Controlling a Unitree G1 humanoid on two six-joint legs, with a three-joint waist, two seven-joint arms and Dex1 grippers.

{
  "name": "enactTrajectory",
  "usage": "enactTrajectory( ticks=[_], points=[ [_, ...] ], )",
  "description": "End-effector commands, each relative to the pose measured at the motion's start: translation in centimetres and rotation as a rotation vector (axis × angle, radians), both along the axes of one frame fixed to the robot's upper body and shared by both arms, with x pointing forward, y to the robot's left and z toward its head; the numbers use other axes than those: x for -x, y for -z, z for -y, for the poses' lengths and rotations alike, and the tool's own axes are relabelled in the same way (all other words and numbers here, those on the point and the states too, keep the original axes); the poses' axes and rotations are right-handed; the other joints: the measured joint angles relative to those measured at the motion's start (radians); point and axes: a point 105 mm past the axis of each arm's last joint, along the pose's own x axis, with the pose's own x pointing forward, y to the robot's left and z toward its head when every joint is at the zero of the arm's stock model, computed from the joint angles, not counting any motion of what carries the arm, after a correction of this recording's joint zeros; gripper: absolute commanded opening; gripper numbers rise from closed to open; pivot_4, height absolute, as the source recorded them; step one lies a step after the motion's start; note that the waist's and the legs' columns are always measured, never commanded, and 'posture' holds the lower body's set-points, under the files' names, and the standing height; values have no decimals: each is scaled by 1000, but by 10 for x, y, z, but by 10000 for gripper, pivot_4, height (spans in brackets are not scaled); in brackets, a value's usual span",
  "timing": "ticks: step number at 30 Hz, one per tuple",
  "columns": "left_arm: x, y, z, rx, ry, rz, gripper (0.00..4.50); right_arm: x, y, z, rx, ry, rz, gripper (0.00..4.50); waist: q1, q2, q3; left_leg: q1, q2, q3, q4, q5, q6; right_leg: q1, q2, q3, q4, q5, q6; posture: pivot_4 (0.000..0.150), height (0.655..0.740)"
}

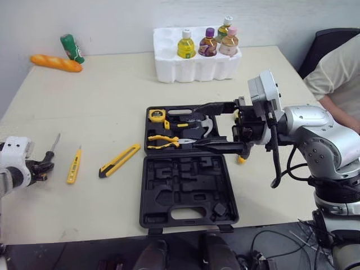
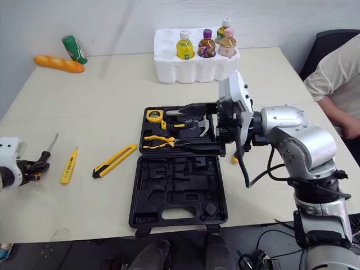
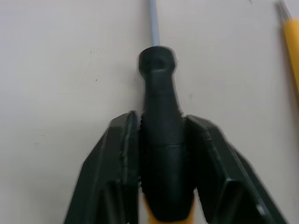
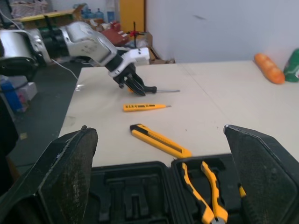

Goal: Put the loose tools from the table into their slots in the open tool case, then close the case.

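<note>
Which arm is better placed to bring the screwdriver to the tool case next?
Left. The left gripper is shut on the screwdriver by its handle; the right gripper hangs open over the tool case, away from it.

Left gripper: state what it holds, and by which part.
The left gripper clamps the black-handled, grey-shafted screwdriver by the middle of its handle.

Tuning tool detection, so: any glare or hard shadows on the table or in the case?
Left eye view: table evenly lit, no glare; utility knife casts only a soft shadow; black tool case interior reads dark. Left wrist view: black screwdriver handle blends with the black jaws of the left gripper.
</note>
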Motion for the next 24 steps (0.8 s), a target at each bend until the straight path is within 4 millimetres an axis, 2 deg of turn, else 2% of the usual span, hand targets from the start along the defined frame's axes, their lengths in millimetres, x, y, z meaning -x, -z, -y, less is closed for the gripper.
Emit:
enactTrajectory(
  ticks=[1,3,5,11,15,17,24],
  points=[
    [-7,-50,75,-87,427,78,11153,6,-3,22,22,73,33,45000,13,0,0,0,0,0,0,0,0,0,0,0,-1,0,0,1500,7374],
    [-5,-58,114,-83,613,70,11153,7,3,34,41,125,17,45000,26,0,0,-1,-2,-1,1,0,0,1,-2,-1,-3,0,0,1500,7374],
    [-6,-56,146,-86,751,28,11153,7,8,46,60,188,2,45000,28,1,1,-1,-3,-1,1,0,1,2,-3,0,-4,0,1,1500,7374],
    [-5,-46,216,-130,1090,-95,11153,19,24,60,93,284,-42,45000,12,1,1,0,-1,2,1,1,2,0,1,2,-2,1,2,1500,7374],
    [-5,-42,243,-176,1248,-160,11153,27,41,64,128,340,-74,45000,12,0,1,0,1,3,1,1,2,-1,2,3,-1,1,2,1500,7374],
    [-13,-39,255,-201,1282,-177,11153,31,48,64,126,365,-95,45000,16,0,2,0,0,4,2,1,2,-1,3,5,-1,1,2,1500,7374],
    [-25,-31,268,-241,1309,-249,11153,43,61,64,129,417,-122,45000,22,-1,2,0,-1,5,3,1,3,0,3,6,-1,2,3,1500,7374]
  ],
)
